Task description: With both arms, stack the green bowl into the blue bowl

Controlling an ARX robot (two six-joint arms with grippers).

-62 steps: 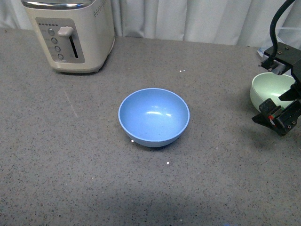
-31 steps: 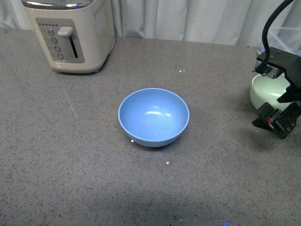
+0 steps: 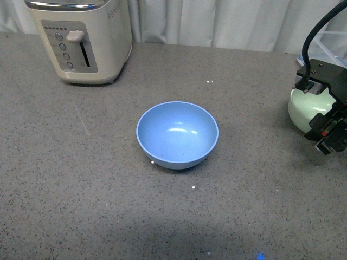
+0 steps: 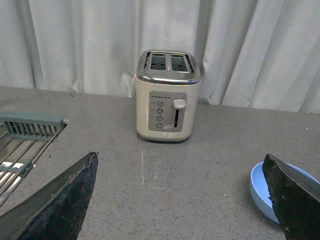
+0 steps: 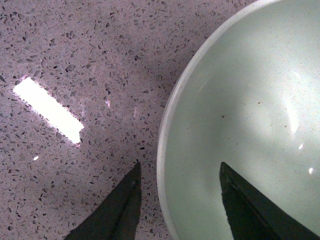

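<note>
The blue bowl (image 3: 177, 135) stands upright in the middle of the grey countertop; its edge (image 4: 259, 192) also shows beside one finger in the left wrist view. At the far right sits the green bowl (image 3: 304, 111), partly covered by my right arm. My right gripper (image 3: 328, 132) is at that bowl's near side. In the right wrist view the right gripper (image 5: 180, 165) is open and straddles the green bowl's (image 5: 250, 100) rim, one finger outside and one inside. My left gripper (image 4: 180, 156) is open, with nothing between its fingers, and hangs above the counter to the left of the blue bowl.
A cream toaster (image 3: 81, 40) stands at the back left, also seen as the toaster (image 4: 167, 95) in the left wrist view. A wire dish rack (image 4: 25, 142) lies at the left. White curtains close off the back edge.
My right gripper has shifted toward the green bowl and come down over its near rim. The blue bowl and toaster have not moved.
</note>
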